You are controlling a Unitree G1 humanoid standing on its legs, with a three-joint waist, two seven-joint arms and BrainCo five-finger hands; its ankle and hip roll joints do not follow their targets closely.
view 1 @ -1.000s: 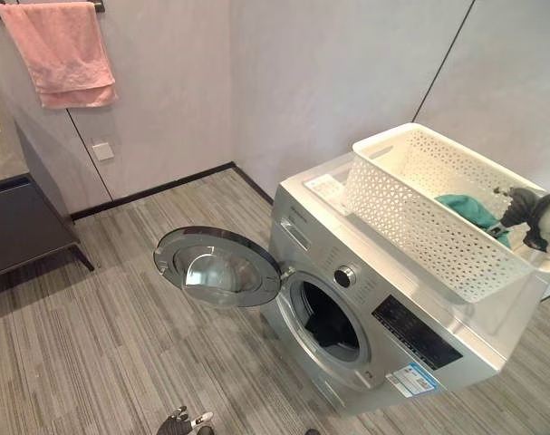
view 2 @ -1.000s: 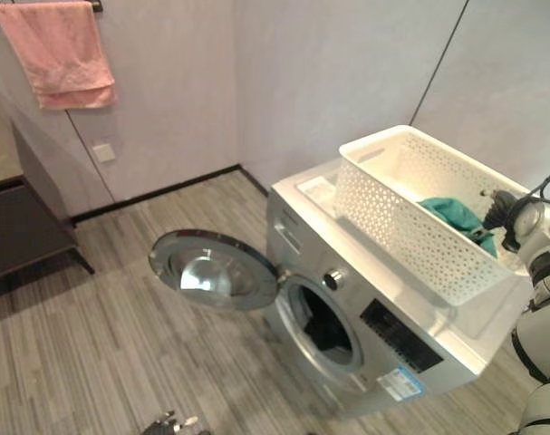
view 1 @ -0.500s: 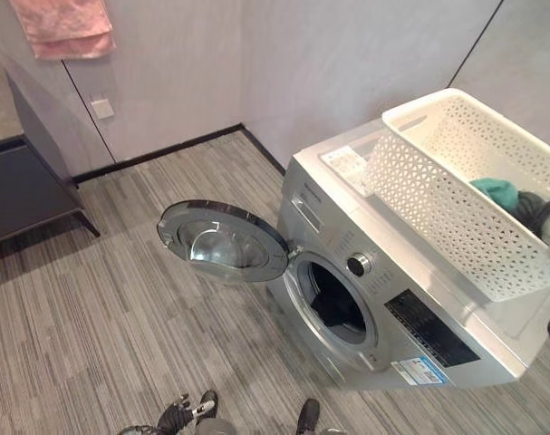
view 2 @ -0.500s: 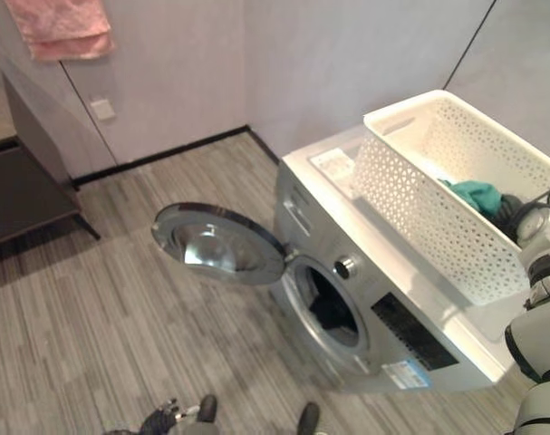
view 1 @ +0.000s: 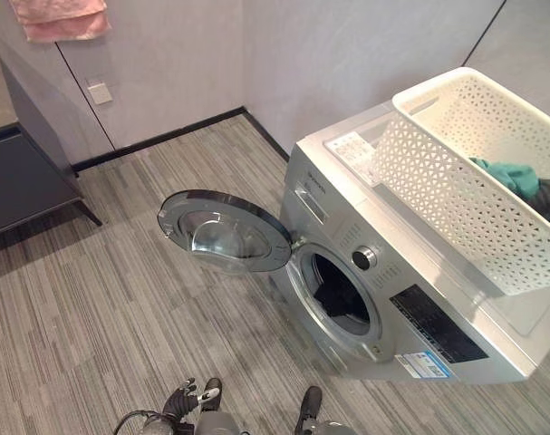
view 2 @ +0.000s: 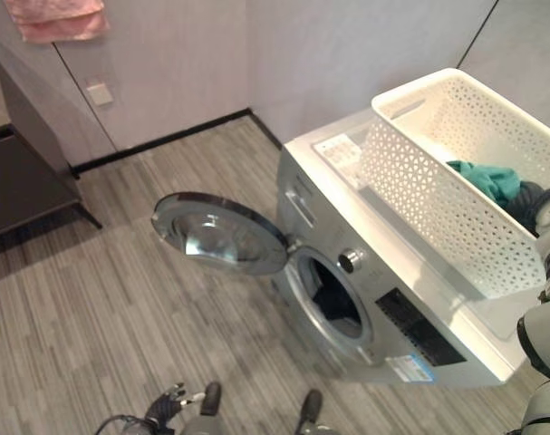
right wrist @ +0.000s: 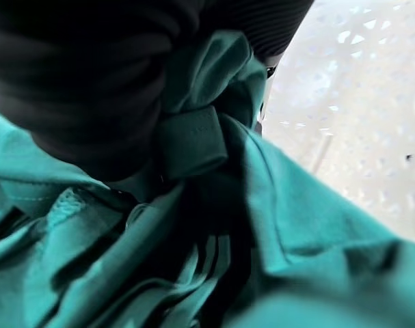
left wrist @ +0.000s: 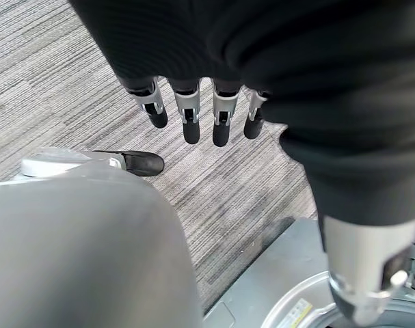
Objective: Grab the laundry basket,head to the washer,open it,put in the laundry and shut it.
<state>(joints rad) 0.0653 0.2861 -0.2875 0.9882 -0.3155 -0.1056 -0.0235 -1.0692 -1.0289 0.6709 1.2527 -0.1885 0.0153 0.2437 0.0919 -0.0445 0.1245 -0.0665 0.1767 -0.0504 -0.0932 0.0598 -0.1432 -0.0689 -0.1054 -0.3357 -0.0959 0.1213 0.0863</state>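
The silver washer [view 1: 410, 299] stands with its round door [view 1: 225, 231] swung open to the left, and dark cloth shows in the drum opening [view 1: 340, 294]. On the washer's top sits the white perforated laundry basket [view 1: 456, 190] with teal laundry [view 1: 506, 175] in it. My right hand [view 2: 531, 197] is down inside the basket, pressed into the teal laundry [right wrist: 296, 225], which folds over it. My left hand [view 1: 179, 399] hangs low above the floor in front of the washer, its fingers [left wrist: 192, 119] straight and holding nothing.
A pink towel [view 1: 48, 18] hangs on the wall at the far left. Below it stands a dark cabinet [view 1: 21, 172], with a wall socket [view 1: 100, 92] beside it. Striped grey floor [view 1: 102, 308] stretches in front of the open door.
The camera has tilted down and moved nearer the washer. My right hand has sunk from the basket's rim down into the teal laundry.
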